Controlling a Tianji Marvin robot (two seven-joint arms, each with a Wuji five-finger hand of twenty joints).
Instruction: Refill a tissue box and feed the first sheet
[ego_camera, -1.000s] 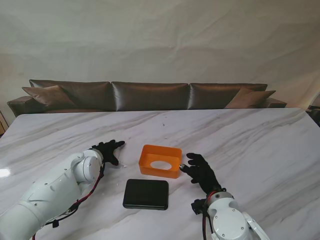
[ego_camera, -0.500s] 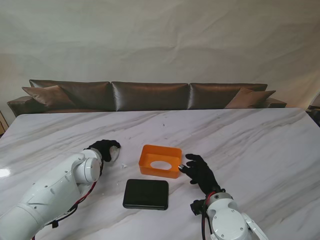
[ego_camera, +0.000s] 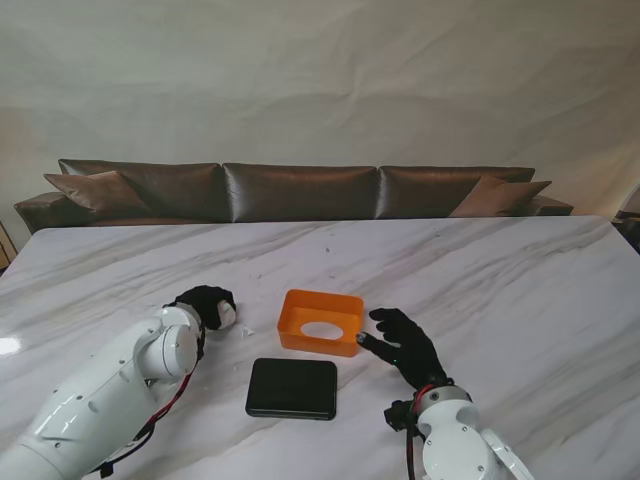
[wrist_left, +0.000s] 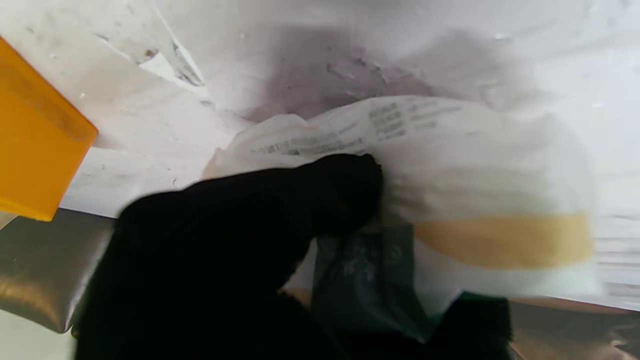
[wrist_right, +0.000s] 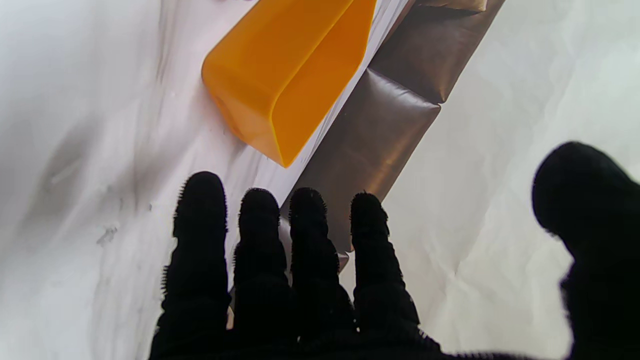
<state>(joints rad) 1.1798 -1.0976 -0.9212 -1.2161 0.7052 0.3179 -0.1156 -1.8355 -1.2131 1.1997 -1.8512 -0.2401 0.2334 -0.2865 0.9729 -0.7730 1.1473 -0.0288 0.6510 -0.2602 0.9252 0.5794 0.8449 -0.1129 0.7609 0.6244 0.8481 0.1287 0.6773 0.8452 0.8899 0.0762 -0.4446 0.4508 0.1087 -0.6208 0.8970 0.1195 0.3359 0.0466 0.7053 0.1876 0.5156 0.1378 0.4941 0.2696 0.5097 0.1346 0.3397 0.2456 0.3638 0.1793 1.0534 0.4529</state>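
Observation:
An orange tissue box shell (ego_camera: 321, 322) with an oval slot stands on the marble table, seen too as the orange box (wrist_right: 285, 75) and a box corner (wrist_left: 35, 145). Its black base plate (ego_camera: 292, 388) lies nearer to me. My left hand (ego_camera: 205, 303) is curled shut on a white tissue pack (ego_camera: 227, 314) just left of the box; the printed pack with a yellow band (wrist_left: 450, 200) fills the left wrist view under my fingers (wrist_left: 280, 215). My right hand (ego_camera: 402, 346) hovers open beside the box's right end, with fingers (wrist_right: 280, 260) spread.
The white marble table (ego_camera: 500, 290) stretches wide to the right and far side. A brown leather sofa (ego_camera: 290, 190) runs along the table's far edge. My white left forearm (ego_camera: 110, 385) lies across the near left.
My left hand's fingers have curled from spread flat to closed around the tissue pack. My right hand has drifted slightly away from the box's end.

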